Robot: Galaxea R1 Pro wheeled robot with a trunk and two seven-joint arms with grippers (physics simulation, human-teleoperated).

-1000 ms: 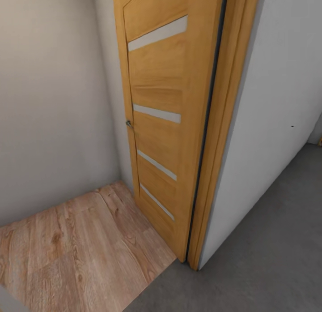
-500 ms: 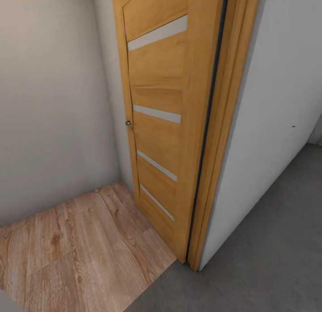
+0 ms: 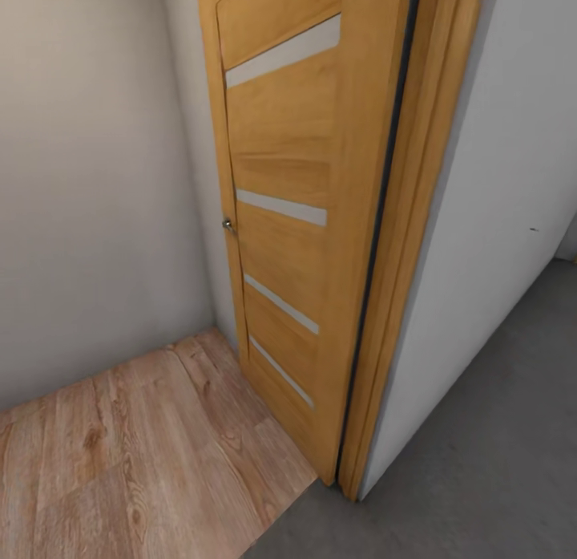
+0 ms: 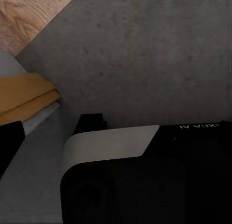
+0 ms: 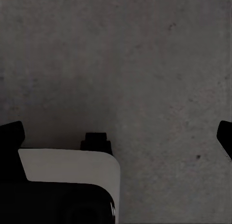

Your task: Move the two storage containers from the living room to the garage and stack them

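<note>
An open honey-coloured wooden door (image 3: 288, 222) fills the frame's centre; dark grey concrete floor (image 3: 481, 463) lower right. Neither gripper's opening can be told.

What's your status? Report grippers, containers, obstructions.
Grippers: state unreadable from both wrist views. At a threshold: wood-plank floor meets grey concrete floor. Wooden door swung open dead ahead, its frame beside it.

A wooden door (image 3: 292, 222) with pale horizontal strips is standing open against a plain white wall (image 3: 88, 182). Light wood-plank flooring (image 3: 136, 455) is meeting dark grey concrete floor (image 3: 481, 463) at the threshold.
</note>
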